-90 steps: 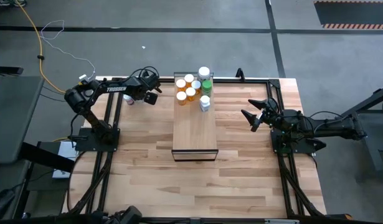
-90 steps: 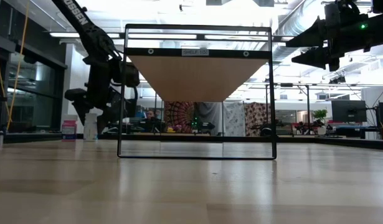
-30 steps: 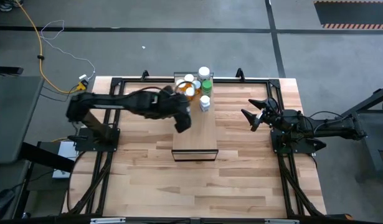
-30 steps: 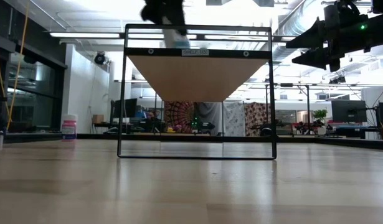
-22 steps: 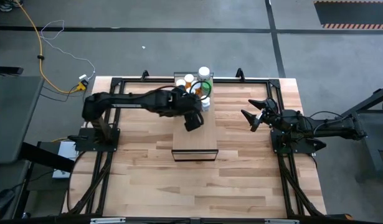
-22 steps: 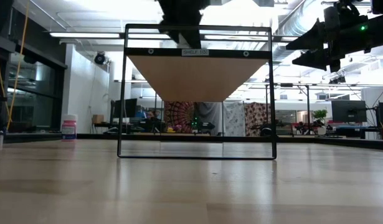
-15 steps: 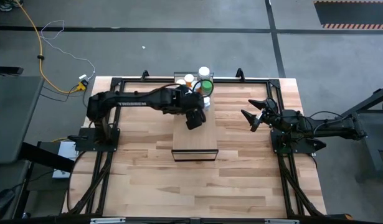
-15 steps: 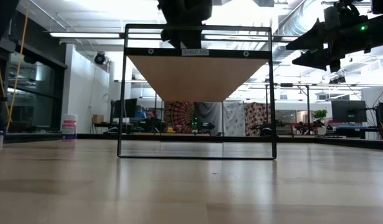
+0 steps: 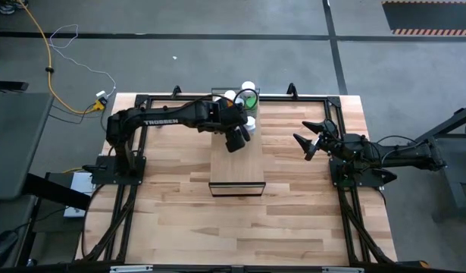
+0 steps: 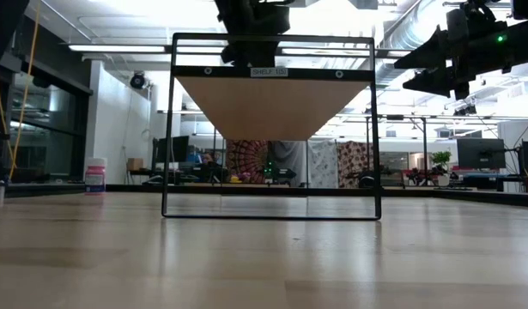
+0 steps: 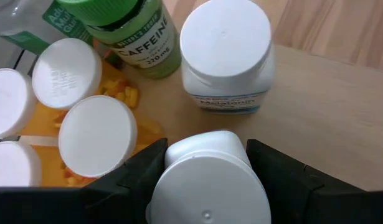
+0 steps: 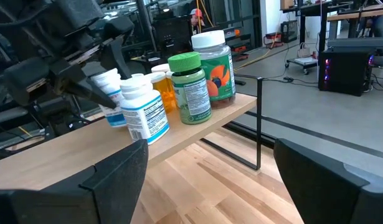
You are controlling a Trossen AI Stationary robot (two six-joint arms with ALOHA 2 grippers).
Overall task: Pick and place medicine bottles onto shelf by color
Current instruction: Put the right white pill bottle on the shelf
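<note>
The shelf (image 9: 236,163) is a light-wood top on a thin black frame (image 10: 272,77). At its far end stand several orange bottles (image 11: 96,134), a green bottle (image 11: 132,37), a big green-labelled jar (image 12: 215,62) and a white bottle (image 11: 225,56), all on their bases. My left gripper (image 9: 242,133) is over that end, beside the cluster, shut on another white bottle (image 11: 207,186). My right gripper (image 9: 302,142) waits open above the table's right side. My left gripper holds the white bottle by its upper part, at the white cap (image 11: 207,199), pinched between the two fingers (image 11: 141,177). The fingers come from above, slanting from the table's left. The bottle (image 12: 110,96) is nearly upright; whether its base touches the shelf top I cannot tell.
A pink-labelled bottle (image 10: 94,176) stands on the table at the far left. The near half of the shelf top (image 9: 236,171) is bare wood. Black frame rails run along the table's left, right and far edges. The room behind holds desks and screens.
My left gripper, carrying the white bottle, has swung from over the shelf's left edge toward the table's right and far side, ending beside the bottle cluster next to the standing white bottle. It first closed on the bottle.
</note>
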